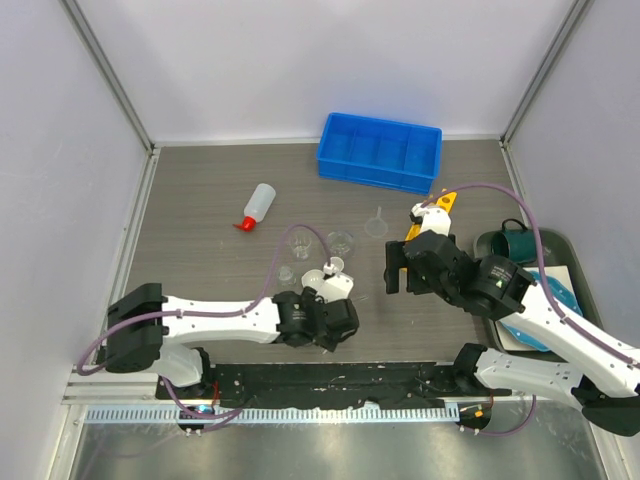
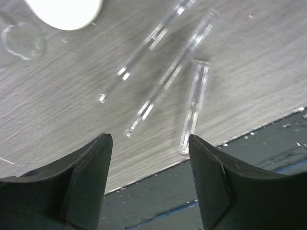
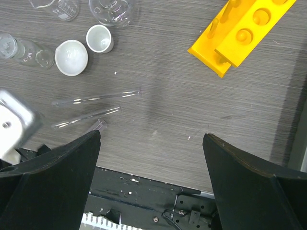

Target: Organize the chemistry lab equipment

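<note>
Three thin glass tubes lie loose near the table's front edge: one (image 2: 144, 43), a second (image 2: 172, 72) and a third (image 2: 194, 108). My left gripper (image 2: 149, 143) hovers open just over that edge, short of the tubes, with nothing between its fingers. The right gripper (image 3: 152, 136) hangs wide open and empty above bare table, right of the same tubes (image 3: 96, 99). Two small white dishes (image 3: 71, 57) (image 3: 100, 38) and clear beakers (image 1: 300, 240) stand behind the tubes. The yellow holed rack (image 3: 240, 33) lies at the right. Farther back are a glass funnel (image 1: 377, 224) and the red-capped squeeze bottle (image 1: 258, 207).
A blue divided bin (image 1: 380, 150) stands at the back of the table. On the right a grey tray (image 1: 560, 245) holds a teal mug (image 1: 505, 243) and a blue plate (image 1: 560, 295). The dark arm base runs along the near edge.
</note>
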You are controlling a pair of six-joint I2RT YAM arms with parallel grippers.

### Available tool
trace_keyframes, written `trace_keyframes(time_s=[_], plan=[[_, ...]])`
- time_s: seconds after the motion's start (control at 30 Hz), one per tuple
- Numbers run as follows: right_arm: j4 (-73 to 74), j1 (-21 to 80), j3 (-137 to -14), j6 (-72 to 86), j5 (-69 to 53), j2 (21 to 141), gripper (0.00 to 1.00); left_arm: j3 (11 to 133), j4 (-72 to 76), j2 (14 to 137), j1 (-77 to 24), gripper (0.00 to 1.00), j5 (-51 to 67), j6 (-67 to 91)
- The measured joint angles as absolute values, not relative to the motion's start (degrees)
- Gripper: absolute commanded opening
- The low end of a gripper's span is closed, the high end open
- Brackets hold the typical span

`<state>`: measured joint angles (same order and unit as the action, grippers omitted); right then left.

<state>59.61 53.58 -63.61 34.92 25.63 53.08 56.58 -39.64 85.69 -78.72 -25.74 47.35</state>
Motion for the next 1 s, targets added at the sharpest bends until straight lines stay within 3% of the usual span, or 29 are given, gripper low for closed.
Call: trace_keyframes(time_s=[0.3,1.0], plan=[[58.0,53.6,-62.4,35.0,25.2,53.1,0.93,53.9,-38.2,83.0,-70.2,0.68,-22.1,40.2],[55.1,53.7,-60.1,34.5,25.2,53.2,0.93,53.9,-33.0,90.0,-63.9,0.64,-17.9,30.6]])
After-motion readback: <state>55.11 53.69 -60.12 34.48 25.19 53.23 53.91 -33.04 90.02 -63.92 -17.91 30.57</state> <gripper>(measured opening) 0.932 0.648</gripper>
